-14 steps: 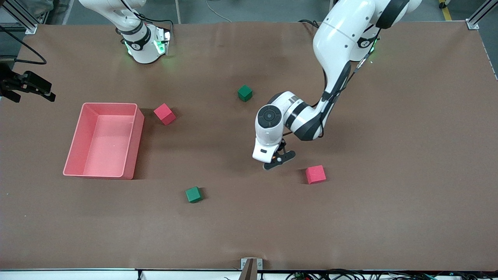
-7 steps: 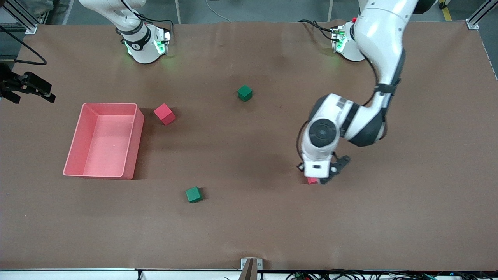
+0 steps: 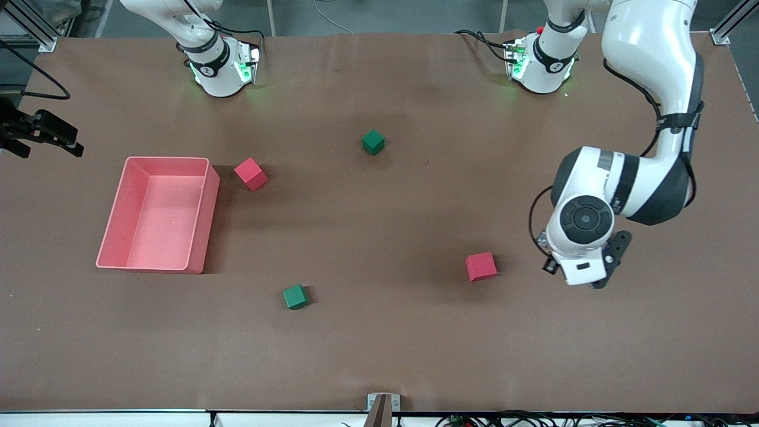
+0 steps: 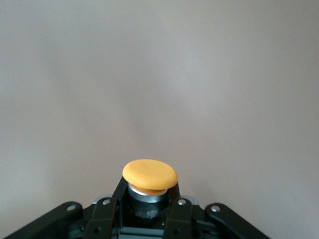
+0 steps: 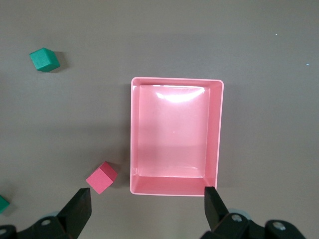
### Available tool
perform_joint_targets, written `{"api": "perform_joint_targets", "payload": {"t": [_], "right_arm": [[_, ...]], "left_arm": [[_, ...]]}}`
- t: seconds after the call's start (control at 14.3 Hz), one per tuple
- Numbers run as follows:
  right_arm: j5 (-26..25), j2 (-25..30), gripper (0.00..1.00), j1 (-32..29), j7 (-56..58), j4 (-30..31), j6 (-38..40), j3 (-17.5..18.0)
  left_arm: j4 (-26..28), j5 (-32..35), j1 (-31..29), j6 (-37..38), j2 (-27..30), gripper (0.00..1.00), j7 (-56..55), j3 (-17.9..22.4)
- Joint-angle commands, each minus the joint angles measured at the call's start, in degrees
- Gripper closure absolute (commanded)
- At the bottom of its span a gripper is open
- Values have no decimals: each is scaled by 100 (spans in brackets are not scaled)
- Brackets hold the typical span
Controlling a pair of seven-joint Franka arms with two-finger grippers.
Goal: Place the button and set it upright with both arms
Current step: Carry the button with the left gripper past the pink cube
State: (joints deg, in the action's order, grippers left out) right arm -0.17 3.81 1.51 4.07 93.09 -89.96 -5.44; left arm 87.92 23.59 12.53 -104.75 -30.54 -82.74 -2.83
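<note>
The button (image 4: 149,175), with a round orange cap over a silver collar and black body, is held cap outward between the fingers of my left gripper (image 4: 148,193), with only bare brown table showing past it. In the front view the left gripper (image 3: 598,277) hangs over the table toward the left arm's end, beside a red cube (image 3: 481,266); the hand hides the button there. My right gripper (image 5: 147,209) is open and empty, high over the pink bin (image 5: 177,79). Its fingers show at the left edge of the front view, where the right arm's base (image 3: 219,68) shows too.
The pink bin (image 3: 204,219) lies toward the right arm's end, with a second red cube (image 3: 250,174) beside it. One green cube (image 3: 373,142) sits nearer the bases, another (image 3: 295,296) nearer the front camera. The black thing at the left edge of the front view is my right gripper.
My left arm has swung from the table's middle, over the red cube, toward the left arm's end, with the button still held. The cubes and bin have not moved.
</note>
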Motion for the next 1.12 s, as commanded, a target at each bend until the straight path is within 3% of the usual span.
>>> {"api": "perform_joint_targets", "payload": {"t": [0.0,0.14,0.28,0.56,0.77,1.05], "right_arm": [[-71,76,0,-90,15,78,-74,-18],[-71,67,0,-151,15,17,-56,-18],[-53,32,0,-143,15,8,-22,-9],[-53,40,0,-142,41,-79,5,-9],[-53,40,0,-125,41,-212,5,-1],[-53,32,0,-151,33,-203,14,-1]], "left_arm": [[585,917,-189,-150,137,100,-645,-52],[1093,1881,-417,-579,119,100,-1469,-60],[1568,3022,-462,-1010,-38,100,-2959,-51],[1878,5414,-585,-969,-810,100,-5898,-52],[1904,6463,-585,-207,-1260,100,-6946,-51],[1904,6992,-594,1015,-1629,100,-7668,-43]]}}
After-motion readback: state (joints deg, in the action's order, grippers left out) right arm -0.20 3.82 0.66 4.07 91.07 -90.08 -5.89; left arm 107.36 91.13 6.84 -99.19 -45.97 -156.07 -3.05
